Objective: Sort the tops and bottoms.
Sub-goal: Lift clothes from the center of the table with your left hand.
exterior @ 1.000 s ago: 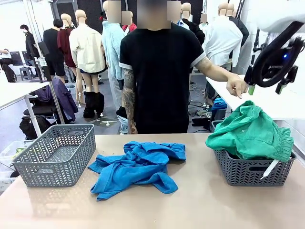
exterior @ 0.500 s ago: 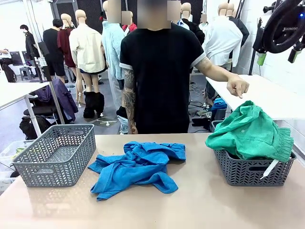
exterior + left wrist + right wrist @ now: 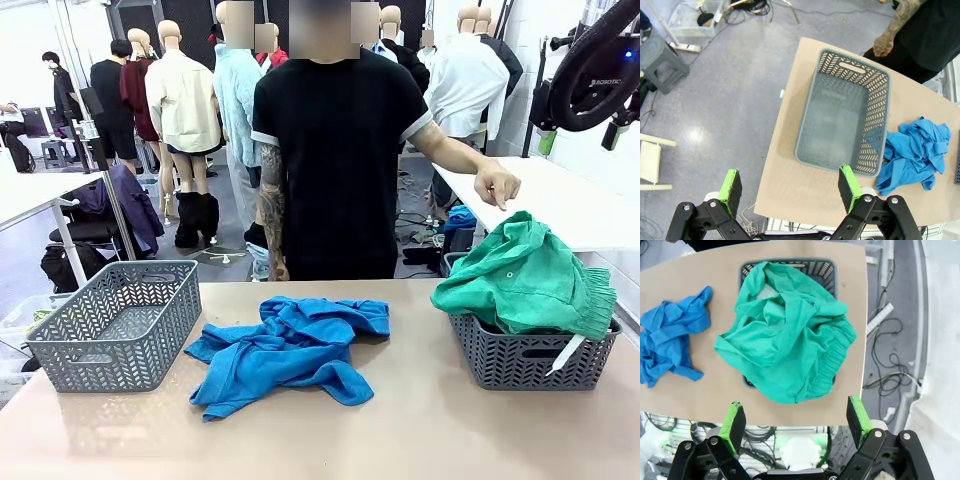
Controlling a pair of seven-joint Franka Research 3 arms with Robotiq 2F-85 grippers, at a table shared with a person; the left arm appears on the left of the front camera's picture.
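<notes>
Two baskets: grey lattice baskets stand toward either end of the tan bench [image 3: 420, 430]; the left basket [image 3: 115, 320] is empty and the right basket [image 3: 525, 362] is heaped over.
Sea-green garment [image 3: 525, 275]: lies crumpled on top of the right basket, spilling over its rim toward the middle of the bench. A white tag [image 3: 567, 353] hangs down the basket's front wall.
Bright blue cloth [image 3: 290, 355]: a rumpled heap flat on the bench between the two baskets, just beside the left basket and well apart from the right one. I cannot tell how many pieces it holds.
Left fingers [image 3: 731, 186]: spread wide with nothing between them, high above the left end of the bench, looking down on the left basket.
Right fingers [image 3: 732, 421]: spread wide and gripping nothing, high over the right basket; in the front view they hang at upper right, well clear of the sea-green garment.
Person [image 3: 335, 150]: stands at the far side in a black T-shirt. One hand [image 3: 497, 183] is held out palm down, above and behind the sea-green garment, not touching it; the other arm hangs at the side.
</notes>
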